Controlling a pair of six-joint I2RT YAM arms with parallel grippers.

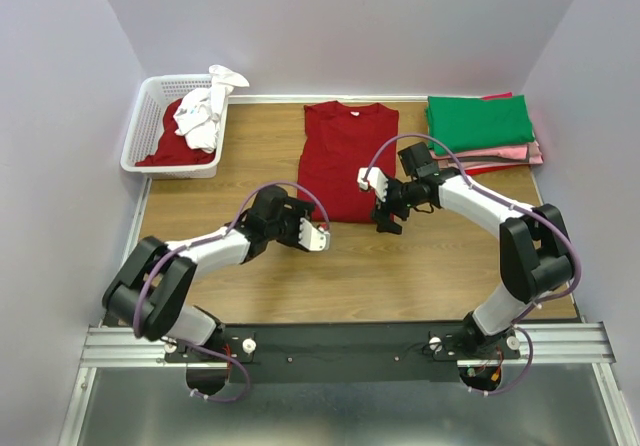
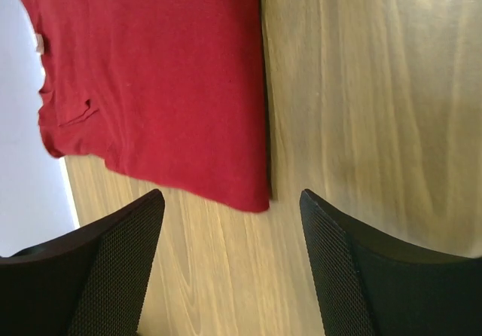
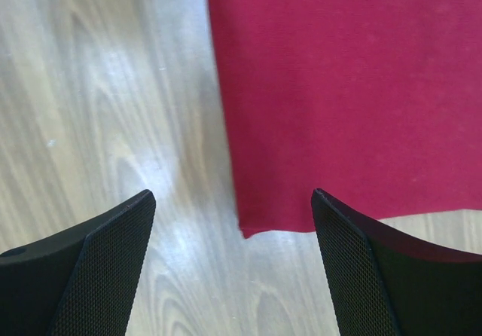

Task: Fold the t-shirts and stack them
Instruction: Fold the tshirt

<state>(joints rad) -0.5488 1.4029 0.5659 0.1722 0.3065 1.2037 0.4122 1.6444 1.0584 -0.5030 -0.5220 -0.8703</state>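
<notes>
A dark red t-shirt (image 1: 345,156) lies flat in the middle of the table, spread out in a broad panel with its collar toward the far wall. My left gripper (image 1: 320,234) hovers open by its near left corner, with nothing between its fingers (image 2: 120,261). In the left wrist view that gripper (image 2: 232,194) sits just off the shirt's (image 2: 151,72) hem corner. My right gripper (image 1: 377,202) stands open at the near right corner. In the right wrist view it (image 3: 233,193) straddles the shirt's (image 3: 339,87) corner without touching the cloth. Folded t-shirts are stacked at the back right, green (image 1: 478,121) on top, pink (image 1: 530,152) below.
A white lattice basket (image 1: 142,116) stands at the back left, holding a red shirt (image 1: 165,148) and a crumpled white shirt (image 1: 205,111). Bare wooden table (image 1: 420,266) lies between the shirt and the arm bases. Pale walls close in the left, far and right sides.
</notes>
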